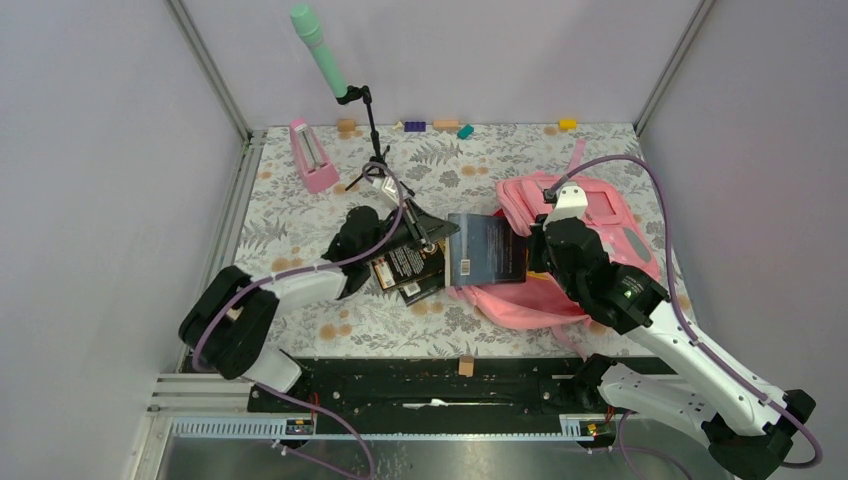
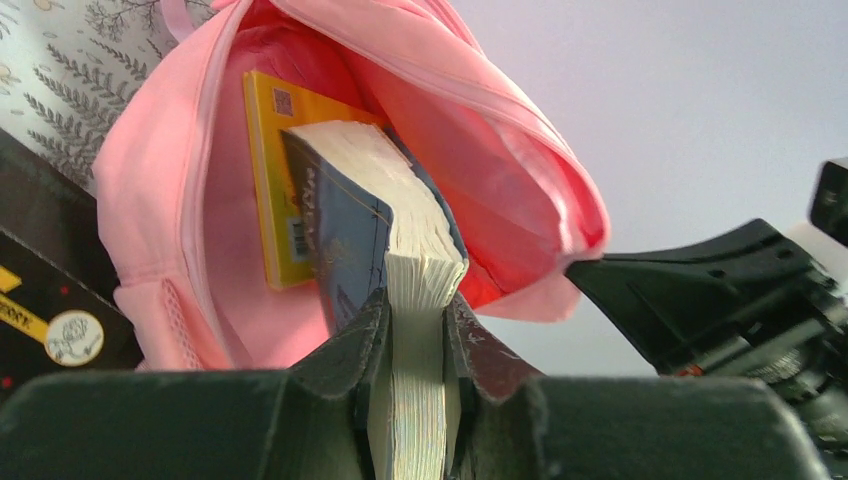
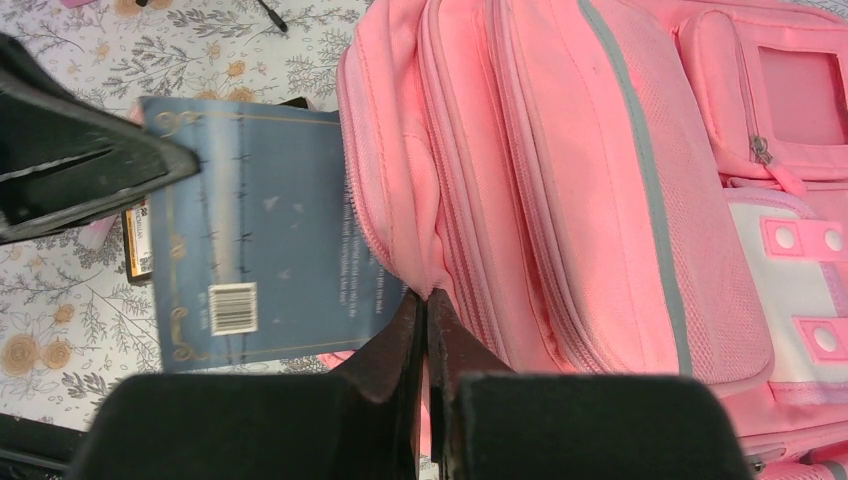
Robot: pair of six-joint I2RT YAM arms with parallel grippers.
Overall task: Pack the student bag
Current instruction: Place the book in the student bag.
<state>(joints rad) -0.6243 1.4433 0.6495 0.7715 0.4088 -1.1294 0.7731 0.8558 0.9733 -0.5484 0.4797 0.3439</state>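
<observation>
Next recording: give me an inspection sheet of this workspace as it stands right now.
Surface: floral-print tabletop, partly covered.
Job's things: student bag lying down, mouth open; blue book partway in; yellow book inside; black books beside it.
Clutter: metronome, microphone on stand, small blocks along the far edge.
Tools: left tool shut on blue book; right tool shut on student bag's opening rim.
Cables: purple cables looping over both arms.
Surroundings: pale walls; metal frame rails; black front strip.
</observation>
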